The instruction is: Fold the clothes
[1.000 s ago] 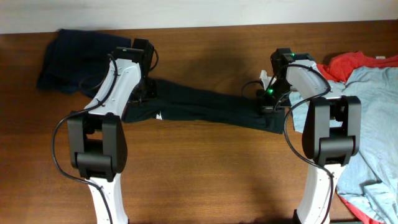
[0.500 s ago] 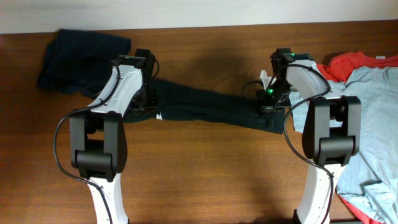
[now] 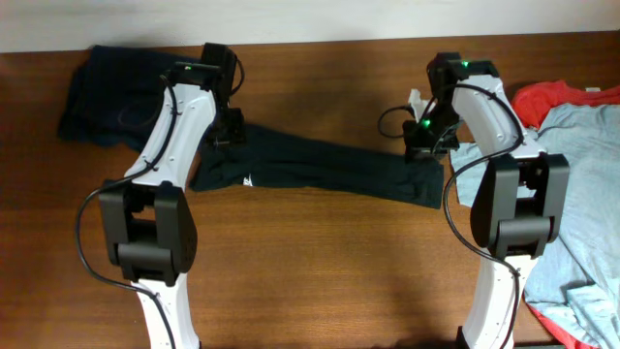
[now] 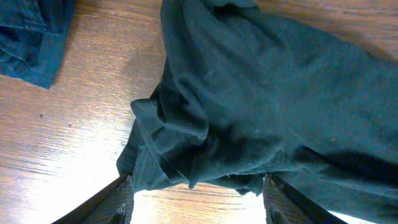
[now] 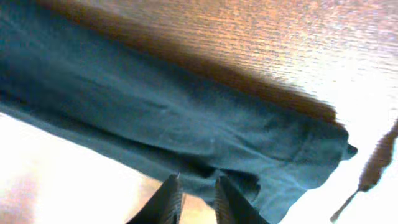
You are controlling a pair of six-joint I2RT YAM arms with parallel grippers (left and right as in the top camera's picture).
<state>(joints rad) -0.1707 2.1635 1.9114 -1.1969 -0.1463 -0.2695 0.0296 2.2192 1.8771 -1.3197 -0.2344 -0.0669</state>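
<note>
L hand released wide over black tee; R hand barely parted above it.

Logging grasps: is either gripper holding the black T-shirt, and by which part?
Neither: the left gripper is open over the black T-shirt; the right gripper has jaws apart, empty.

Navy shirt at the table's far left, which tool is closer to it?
Left. The left tool hangs just right of the navy shirt, over one end of the black shirt; the right tool is far off at its other end.
</note>
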